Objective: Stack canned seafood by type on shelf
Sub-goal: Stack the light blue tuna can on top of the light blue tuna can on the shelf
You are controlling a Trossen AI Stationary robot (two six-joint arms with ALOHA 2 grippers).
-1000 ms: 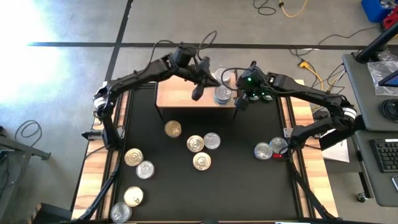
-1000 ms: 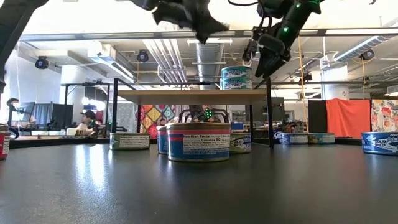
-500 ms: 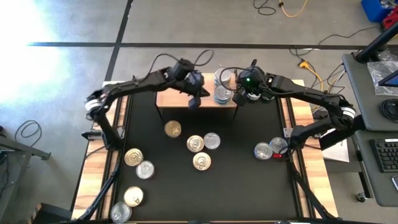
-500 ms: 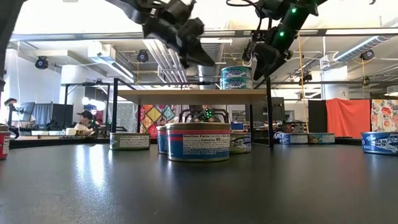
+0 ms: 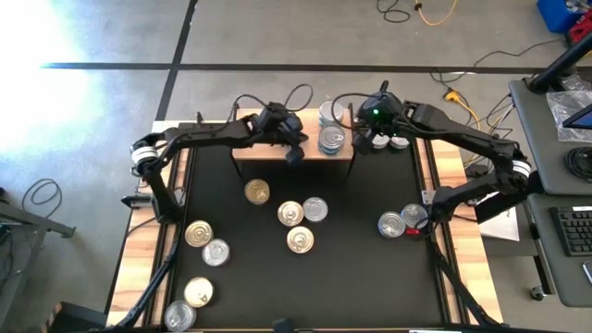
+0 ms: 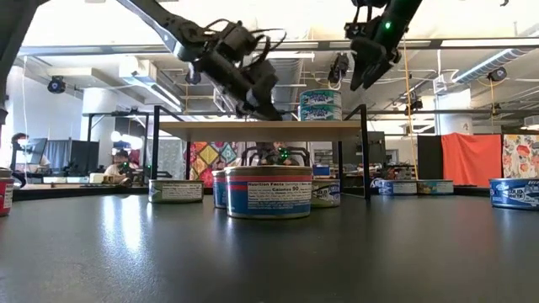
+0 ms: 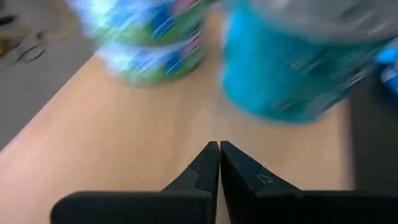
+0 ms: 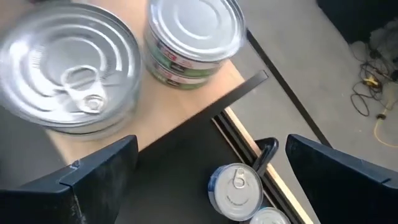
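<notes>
From above: the small light-wood shelf on dark legs (image 5: 268,148) sits at the far edge of the black tabletop (image 5: 351,277). Two stacks of short round silver-lidded tins (image 5: 331,139) crowd its right end. The rest of the canned seafood is loose on the tabletop: gold-lidded tins (image 5: 289,214) mid-table, more toward the near left corner, a pair by the right edge. The left gripper (image 5: 294,154) is at the shelf's front edge. The right gripper (image 5: 375,139) hangs just past the shelf's right end.

Table-level view: the blue-labelled stack (image 6: 320,104) stands two high on the board. The left gripper (image 6: 268,109) is low and just beside it, with the right gripper (image 6: 360,71) above the shelf's corner. Only here do stack height and clearance show.

Left wrist view: its fingers (image 7: 205,163) are pressed together, holding nothing, over bare wood, with a green-labelled stack (image 7: 152,43) and the blue-labelled one close ahead. Risk, to my eye: a sideways sweep nudges the blue stack, topples it or shoves it off the end.

Right wrist view: its fingers (image 8: 99,168) are spread wide and empty. This view alone shows how near the green stack (image 8: 193,43) sits to the shelf's corner, with more tins (image 8: 236,190) on the tabletop below. A careless descent could clip it.
</notes>
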